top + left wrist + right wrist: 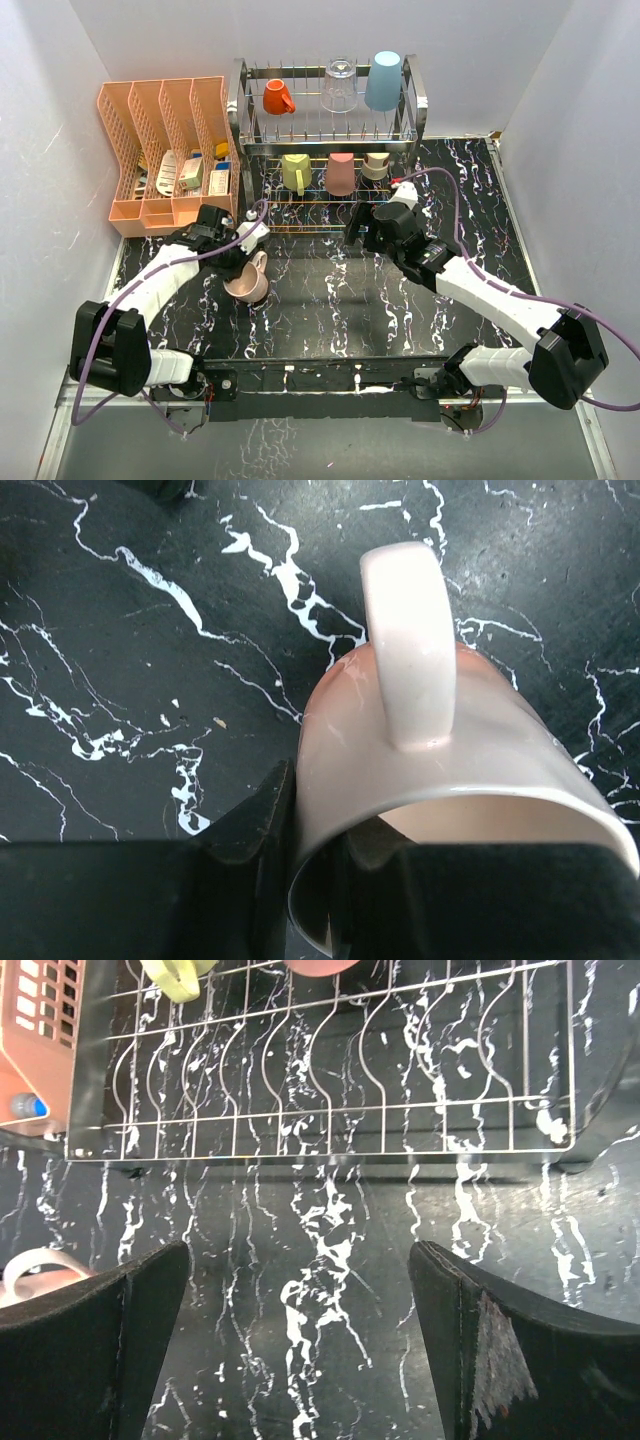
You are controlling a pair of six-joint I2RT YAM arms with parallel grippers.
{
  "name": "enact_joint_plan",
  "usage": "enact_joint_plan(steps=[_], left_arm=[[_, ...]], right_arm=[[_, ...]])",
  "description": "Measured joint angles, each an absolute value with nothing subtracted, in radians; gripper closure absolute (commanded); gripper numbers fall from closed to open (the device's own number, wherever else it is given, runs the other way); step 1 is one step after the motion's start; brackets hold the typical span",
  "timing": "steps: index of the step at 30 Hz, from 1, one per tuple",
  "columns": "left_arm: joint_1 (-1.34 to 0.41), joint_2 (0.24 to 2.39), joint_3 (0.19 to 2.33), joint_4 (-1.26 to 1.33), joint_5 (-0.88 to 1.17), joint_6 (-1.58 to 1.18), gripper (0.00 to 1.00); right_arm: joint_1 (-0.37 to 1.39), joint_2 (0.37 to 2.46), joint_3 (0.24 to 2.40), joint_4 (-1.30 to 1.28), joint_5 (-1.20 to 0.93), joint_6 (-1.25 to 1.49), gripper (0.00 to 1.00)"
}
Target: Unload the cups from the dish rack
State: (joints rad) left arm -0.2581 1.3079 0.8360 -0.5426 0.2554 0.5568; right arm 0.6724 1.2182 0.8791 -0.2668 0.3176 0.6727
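L end effector (315,830) pinched the pink mug (480,770) by its rim only, one finger inside, the mug tilted low at the worktop (330,300). It could pivot, slip or chip on release. R end effector (300,1260) gaped wide and empty near the rack (320,146), w/ six cups (339,172) aboard, and might snag wires. No legible writing; organizer (160,150) labels too small.

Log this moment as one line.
left claw: shut on pink mug, over table | right claw: open, empty, facing rack | rack: six cups on it
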Motion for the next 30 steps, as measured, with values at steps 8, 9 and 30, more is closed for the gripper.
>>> enact_joint_plan(steps=[8, 9, 30], left_arm=[[-0.310, 1.332, 0.815, -0.476, 0.223, 0.506, 1.00], [-0.310, 1.343, 0.815, -0.471, 0.215, 0.503, 1.00], [-0.285, 1.257, 1.085, -0.741, 0.196, 0.474, 0.03]], right_arm=[[0.672, 1.253, 0.883, -0.254, 0.362, 0.556, 0.11], [0.672, 1.262, 0.883, -0.252, 0.363, 0.544, 0.12], [0.695, 1.597, 1.045, -0.037, 0.310, 0.383, 0.16]])
